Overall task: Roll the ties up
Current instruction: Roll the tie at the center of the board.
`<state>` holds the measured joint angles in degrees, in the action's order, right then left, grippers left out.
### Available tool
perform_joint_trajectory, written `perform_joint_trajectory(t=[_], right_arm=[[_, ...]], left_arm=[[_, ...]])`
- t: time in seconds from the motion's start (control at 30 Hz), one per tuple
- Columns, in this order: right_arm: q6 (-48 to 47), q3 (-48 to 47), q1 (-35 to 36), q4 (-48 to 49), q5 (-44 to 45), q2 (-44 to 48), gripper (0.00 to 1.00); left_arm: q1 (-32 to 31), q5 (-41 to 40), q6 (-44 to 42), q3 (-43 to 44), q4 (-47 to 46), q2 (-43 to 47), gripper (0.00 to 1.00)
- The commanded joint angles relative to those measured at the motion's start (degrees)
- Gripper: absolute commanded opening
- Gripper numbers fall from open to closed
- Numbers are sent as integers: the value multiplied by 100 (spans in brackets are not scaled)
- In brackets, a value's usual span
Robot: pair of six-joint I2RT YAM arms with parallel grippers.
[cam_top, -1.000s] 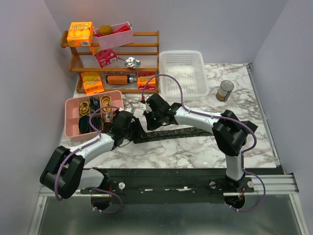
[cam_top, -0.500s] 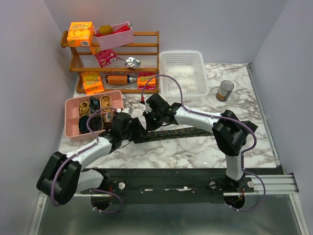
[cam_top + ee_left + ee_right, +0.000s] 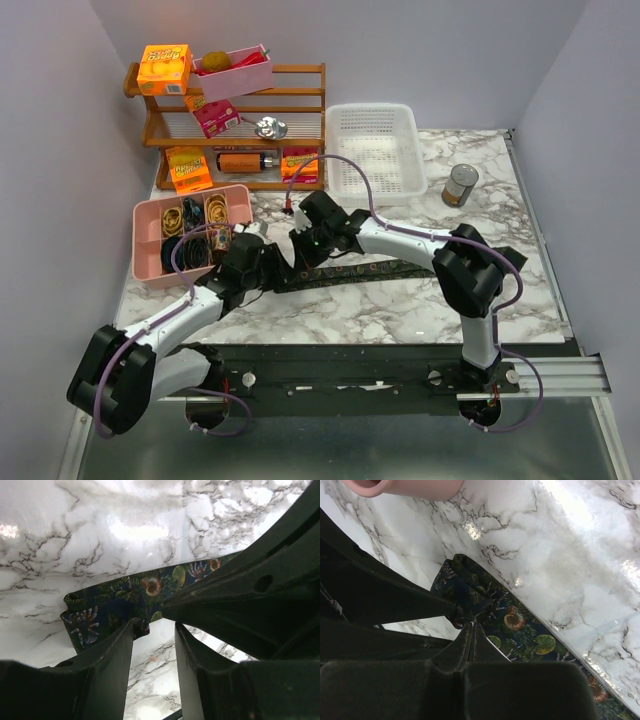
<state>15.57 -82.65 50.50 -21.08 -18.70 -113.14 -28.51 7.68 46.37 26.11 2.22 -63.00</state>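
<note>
Marble tabletop, centre of the top view: one tie lies mostly flat as a long strip, with only its left-of-frame end doubled over into a first small fold. Right gripper pressed together, tips on that fold; left gripper spread, one finger touching the fold's edge, marble showing between. Judged: rolling barely begun, nearly the whole length left.
</note>
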Motion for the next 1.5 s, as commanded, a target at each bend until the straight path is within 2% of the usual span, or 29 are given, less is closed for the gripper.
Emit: perform_joint_trajectory(t=[0.0,0.2,0.3,0.53,0.6,0.7,0.8,0.93,1.07,1.37,1.4,1.47], right_arm=[[16,-102,30,280,-565,-138,0],[16,-137,30,289,-644,-401,0],[7,-163,48,289,-617,-551,1],[-2,-190,48,271,-477,-806,1],[-2,-225,39,245,-337,-867,0],[-19,-286,39,166,-240,-902,0],[-37,-304,48,139,-196,-938,1],[-63,-339,39,78,-204,-938,1],[-107,-383,39,69,-161,-762,0],[-274,-612,39,-98,86,-771,1],[-274,-612,48,-98,86,-779,0],[-292,-638,39,-107,86,-876,1]], left_arm=[[-5,-92,30,-237,-134,-28,38],[-5,-126,74,-396,-397,-274,19],[-5,-170,56,-422,-450,-379,15],[-5,-197,48,-379,-424,-388,15],[-5,-206,30,-335,-363,-301,16],[-5,-311,-31,-247,-213,-73,26],[3,-609,-128,-150,260,252,46],[144,-724,-225,-88,832,578,47],[363,-724,-225,-237,912,701,47],[680,-584,-155,-606,324,562,48],[698,-549,-163,-633,236,544,52],[724,-496,-120,-721,-28,447,54]])
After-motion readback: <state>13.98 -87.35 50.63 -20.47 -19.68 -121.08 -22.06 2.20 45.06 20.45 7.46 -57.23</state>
